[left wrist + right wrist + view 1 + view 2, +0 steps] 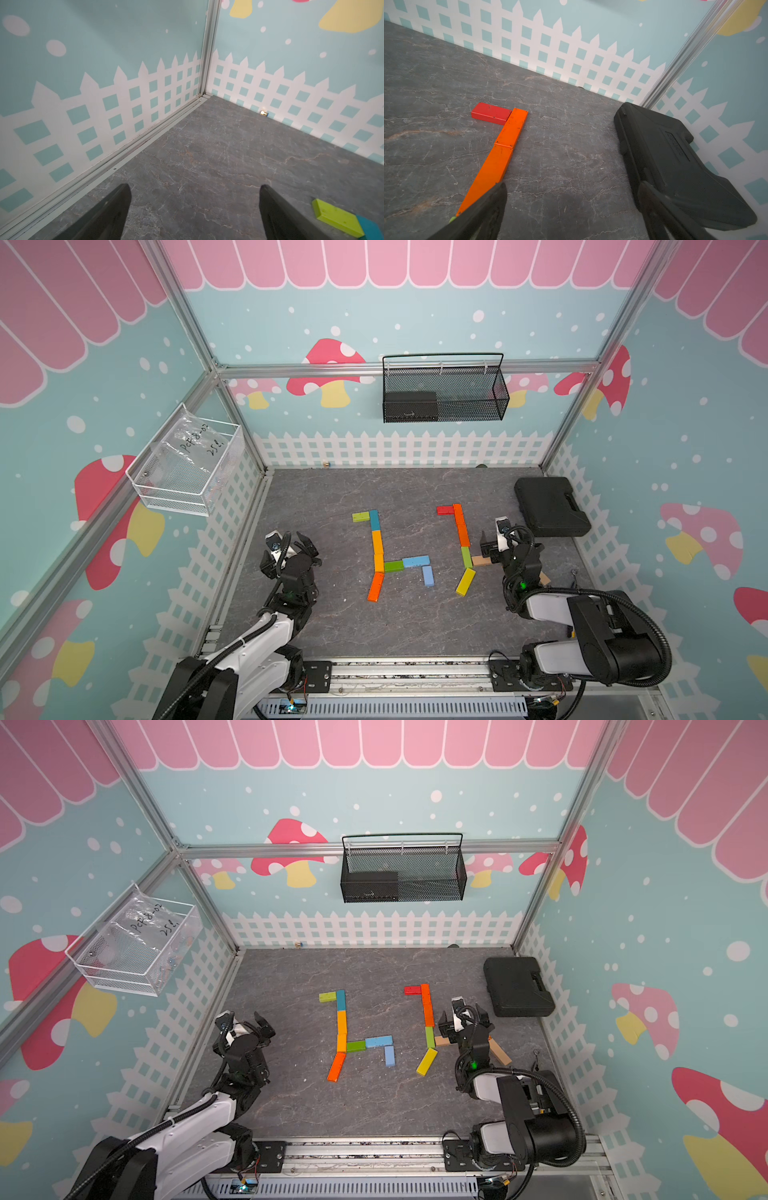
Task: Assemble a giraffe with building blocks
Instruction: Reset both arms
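Top views both show the small flat painted wooden building blocks [377, 542] lying on the grey marbled table [332, 626] in two figures side by side. Each figure is a long column with a short bar at its far end and slanted bars at its near end. A big black plastic case [550, 506] lies near the far right corner, close to the right arm. A plain tan block [481, 560] beside the right figure's green bar is partly covered by the right pincer [573, 185], which stands wide apart and empty. A second tan block [500, 1052] pokes out from behind that arm. The left pincer [194, 188] is likewise spread, holding nothing, over bare table left of the figures. A black mesh basket [444, 391] on the back wall holds a dark box. A white wire basket [187, 464] on the left wall holds a clear bag whose handwriting cannot be read surely. The case's raised label is blurred in the right wrist view. A tiny brass-coloured piece [264, 113] sits by the back wall.
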